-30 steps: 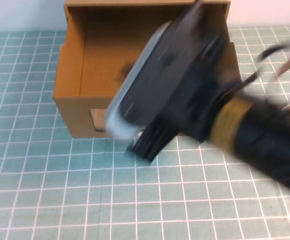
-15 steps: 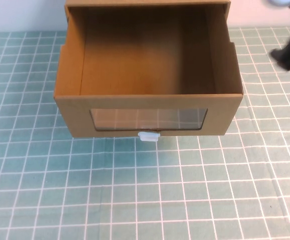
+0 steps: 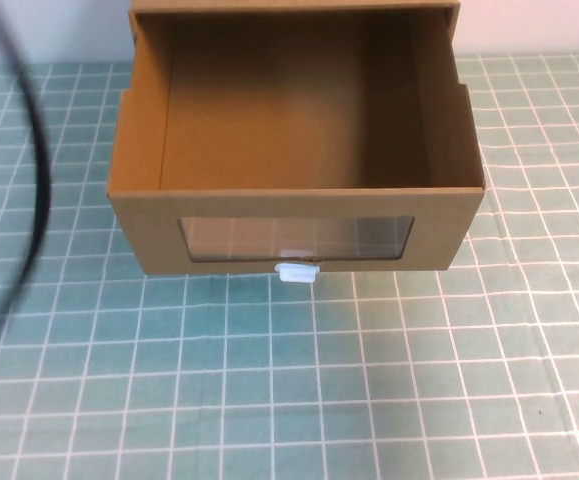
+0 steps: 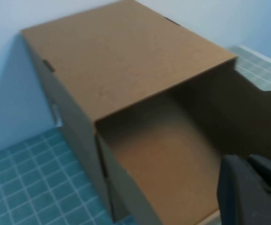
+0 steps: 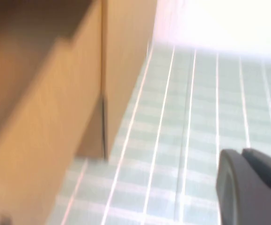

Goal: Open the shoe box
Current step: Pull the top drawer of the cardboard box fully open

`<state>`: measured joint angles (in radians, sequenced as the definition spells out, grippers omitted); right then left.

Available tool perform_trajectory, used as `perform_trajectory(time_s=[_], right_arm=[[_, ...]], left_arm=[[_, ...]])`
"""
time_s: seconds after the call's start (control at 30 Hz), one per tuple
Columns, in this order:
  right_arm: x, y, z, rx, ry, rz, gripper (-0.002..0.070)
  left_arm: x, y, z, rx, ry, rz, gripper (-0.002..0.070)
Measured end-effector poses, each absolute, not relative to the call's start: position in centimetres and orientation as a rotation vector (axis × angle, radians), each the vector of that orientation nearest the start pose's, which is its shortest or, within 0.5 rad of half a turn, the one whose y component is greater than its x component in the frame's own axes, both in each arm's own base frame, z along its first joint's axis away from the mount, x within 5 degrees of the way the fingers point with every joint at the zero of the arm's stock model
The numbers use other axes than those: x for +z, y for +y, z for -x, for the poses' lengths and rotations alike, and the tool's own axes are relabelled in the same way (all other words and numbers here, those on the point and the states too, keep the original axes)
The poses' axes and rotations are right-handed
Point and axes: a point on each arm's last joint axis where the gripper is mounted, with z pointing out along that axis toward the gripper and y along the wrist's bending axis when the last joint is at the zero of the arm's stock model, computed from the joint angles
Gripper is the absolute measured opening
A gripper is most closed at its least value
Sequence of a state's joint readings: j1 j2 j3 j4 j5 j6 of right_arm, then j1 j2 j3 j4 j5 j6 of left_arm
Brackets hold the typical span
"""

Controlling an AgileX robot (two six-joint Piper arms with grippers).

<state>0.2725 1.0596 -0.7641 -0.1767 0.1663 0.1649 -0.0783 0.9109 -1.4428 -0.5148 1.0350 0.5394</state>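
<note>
The right hand (image 5: 248,187), pressed together on nothing, hangs low over the teal gridded tabletop (image 3: 419,400) just off the right side of the brown cardboard shoe box (image 4: 126,61), apart from it. The left hand (image 4: 250,192) hovers by the box's open interior; whether it is spread or pressed together I cannot tell. The box sits at the tabletop's far middle, its windowed drawer (image 3: 149,245) slid out, small white pull tab (image 3: 297,272) free. Opening looks done. Next calls only for parking both arms without nudging the drawer.
</note>
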Motion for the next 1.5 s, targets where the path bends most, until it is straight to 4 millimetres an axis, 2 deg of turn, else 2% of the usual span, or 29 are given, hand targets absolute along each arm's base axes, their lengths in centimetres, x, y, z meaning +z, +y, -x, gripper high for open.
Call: perform_trajectory(time_s=[0.07,0.17,0.33,0.43,0.7,1.0,1.3,1.5], right_arm=[[31.1,5.8,-21.6,0.148,1.957,0.256,-0.0012],[30.3,5.5,-20.5,0.130,1.946,0.283,-0.0013],[30.7,5.1,-19.5,0.043,1.897,0.375,-0.0013],[30.9,5.0,-19.3,0.029,1.881,0.388,-0.0013],[30.2,5.1,-19.9,0.024,1.914,0.400,-0.0013],[27.3,5.7,-22.0,0.015,2.043,0.432,-0.0013],[21.8,6.5,-24.8,0.002,2.260,0.487,-0.0013],[16.3,7.0,-26.2,-0.008,2.453,0.537,-0.0013]], left_arm=[[48.0,-4.4,-11.2,-0.276,1.768,-0.529,-0.0005],[43.9,-3.8,-10.7,-0.259,1.750,-0.416,-0.0005],[37.5,-3.0,-10.7,-0.263,1.771,-0.258,-0.0005],[35.6,-2.8,-11.1,-0.254,1.775,-0.208,-0.0005],[34.9,-2.6,-11.2,-0.248,1.774,-0.186,-0.0005],[34.8,-2.6,-11.2,-0.248,1.774,-0.186,-0.0005],[34.8,-2.6,-11.2,-0.248,1.774,-0.186,-0.0005],[34.2,-2.5,-9.7,-0.235,1.742,-0.193,-0.0005]])
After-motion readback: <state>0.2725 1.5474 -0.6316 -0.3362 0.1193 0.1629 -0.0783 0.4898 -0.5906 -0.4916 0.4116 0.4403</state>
